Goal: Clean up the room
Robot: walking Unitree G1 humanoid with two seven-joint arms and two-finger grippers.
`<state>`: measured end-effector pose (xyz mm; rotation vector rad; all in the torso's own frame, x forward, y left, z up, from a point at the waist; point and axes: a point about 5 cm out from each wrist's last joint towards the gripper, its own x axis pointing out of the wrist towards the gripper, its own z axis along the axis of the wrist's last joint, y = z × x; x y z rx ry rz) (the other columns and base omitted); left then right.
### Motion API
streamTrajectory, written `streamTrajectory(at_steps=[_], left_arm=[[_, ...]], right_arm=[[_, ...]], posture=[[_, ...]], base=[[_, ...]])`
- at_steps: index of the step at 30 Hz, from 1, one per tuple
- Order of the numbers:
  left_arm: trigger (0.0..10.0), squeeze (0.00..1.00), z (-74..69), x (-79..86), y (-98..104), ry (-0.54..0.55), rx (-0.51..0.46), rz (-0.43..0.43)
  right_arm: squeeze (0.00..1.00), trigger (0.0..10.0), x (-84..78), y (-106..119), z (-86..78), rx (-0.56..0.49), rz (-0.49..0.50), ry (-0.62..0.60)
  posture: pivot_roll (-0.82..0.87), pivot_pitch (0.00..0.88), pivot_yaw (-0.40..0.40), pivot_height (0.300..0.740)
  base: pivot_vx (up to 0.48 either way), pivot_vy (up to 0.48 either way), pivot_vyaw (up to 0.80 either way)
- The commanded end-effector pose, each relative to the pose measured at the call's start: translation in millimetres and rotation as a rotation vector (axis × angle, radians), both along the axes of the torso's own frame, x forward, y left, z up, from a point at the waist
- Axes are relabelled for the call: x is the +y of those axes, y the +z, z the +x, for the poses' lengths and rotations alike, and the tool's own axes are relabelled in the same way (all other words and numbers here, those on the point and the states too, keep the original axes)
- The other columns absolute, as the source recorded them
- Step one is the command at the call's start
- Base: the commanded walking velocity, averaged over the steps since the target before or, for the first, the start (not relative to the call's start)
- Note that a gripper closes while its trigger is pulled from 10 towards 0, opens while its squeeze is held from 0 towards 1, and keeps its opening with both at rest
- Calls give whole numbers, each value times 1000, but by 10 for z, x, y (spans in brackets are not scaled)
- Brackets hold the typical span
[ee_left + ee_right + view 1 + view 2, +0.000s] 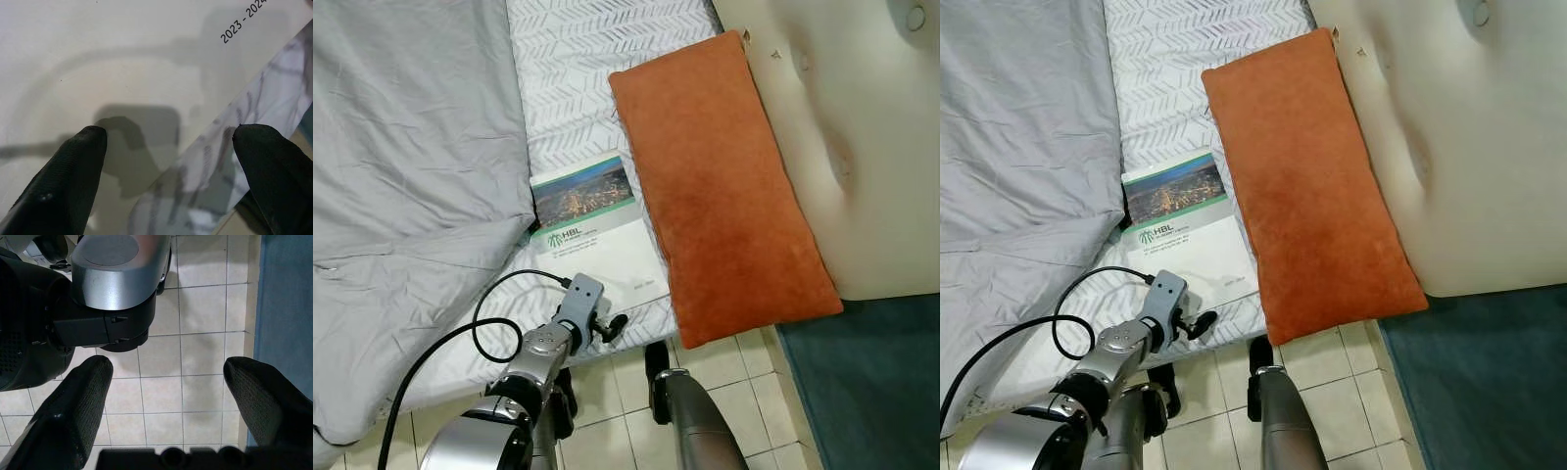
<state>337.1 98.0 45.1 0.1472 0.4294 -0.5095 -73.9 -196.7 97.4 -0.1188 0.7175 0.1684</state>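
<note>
A white booklet (592, 230) with a city photo on its cover lies on the patterned sheet (573, 88) at the near edge of the bed. My left arm reaches over that edge, its wrist (579, 305) just short of the booklet. In the left wrist view my left gripper (168, 132) is open. One of its fingertips (83, 147) hovers over the booklet's white page (122, 58) and the other sits over the sheet beside it. My right arm (690, 411) hangs down by the bed. The right gripper (168, 367) is open over the floor tiles.
A long orange pillow (720, 186) lies right of the booklet, against a cream padded headboard (852, 127). A rumpled grey blanket (411, 166) covers the bed's left side. A black cable (489, 323) loops by my left arm. A teal rug (871, 382) borders the tiled floor (724, 392).
</note>
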Motion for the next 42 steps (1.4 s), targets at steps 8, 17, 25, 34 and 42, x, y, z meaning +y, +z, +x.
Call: streamTrajectory(at_steps=[8,17,25,34,42], left_arm=[[10000,0,-224,-159,-265,-61,117,45],[10000,0,-235,131,-310,-83,106,149],[10000,0,-264,421,-348,-56,113,207],[10000,0,-254,390,-338,-50,106,193],[10000,0,-215,340,-290,-57,84,175]], right_arm=[[0,10000,-9,-47,-102,60,-3,5],[0,10000,4,-68,-87,58,5,8],[0,10000,9,-108,-55,58,12,16],[0,10000,-26,-132,-21,53,7,24],[0,10000,-29,-154,3,50,5,29]], posture=[[-483,632,-82,740],[-462,634,-75,740],[-447,637,-79,740],[-444,629,-82,740],[-435,625,-81,740]], base=[[0,0,0],[0,0,0],[0,0,0],[0,0,0],[0,0,0]])
